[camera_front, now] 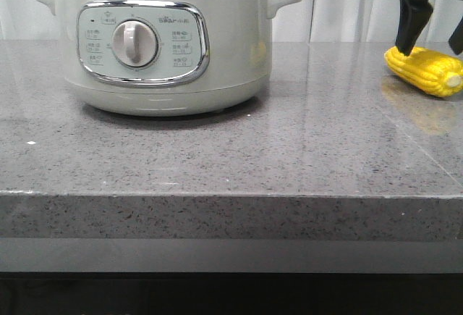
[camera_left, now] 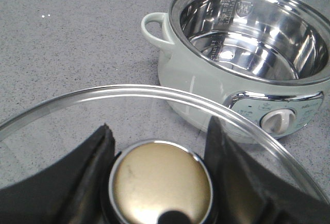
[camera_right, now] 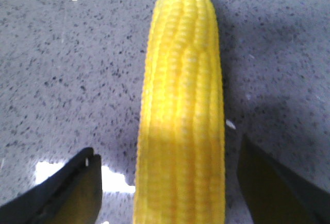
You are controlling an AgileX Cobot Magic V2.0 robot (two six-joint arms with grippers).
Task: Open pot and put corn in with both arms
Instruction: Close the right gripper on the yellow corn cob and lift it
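Standing lidless on the grey speckled desk (camera_front: 217,156), the pot (camera_front: 163,43) shows its bare steel bowl in the left wrist view. The left claw (camera_left: 157,152) grips the brass-coloured knob (camera_left: 161,183) of a glass lid (camera_left: 129,92), held just beside the pot, clear of its rim. Well to the right of the pot lies the corn (camera_front: 427,70) flat on the desk. The right claw (camera_right: 170,177) hangs over it, spread wide, one finger on each side of the cob, neither touching it.
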